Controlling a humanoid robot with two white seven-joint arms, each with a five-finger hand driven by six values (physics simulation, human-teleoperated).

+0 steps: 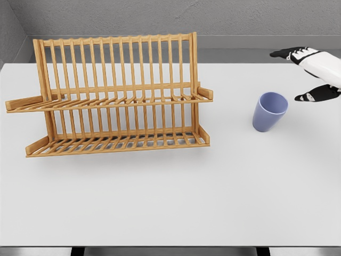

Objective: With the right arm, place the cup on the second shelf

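Note:
A light blue cup (pixel 269 111) stands upright on the white table, right of the middle. My right hand (pixel 305 74) hovers just right of the cup and slightly behind it, fingers spread wide, holding nothing and not touching the cup. A wooden two-tier dish rack (pixel 114 96) stands on the left half of the table; its upper shelf (pixel 106 102) and lower shelf (pixel 117 143) are both bare slats. My left arm does not show.
The white table (pixel 170 202) stretches from the grey back wall to the front edge near the bottom of the view. A gap of bare table separates the rack's right end from the cup.

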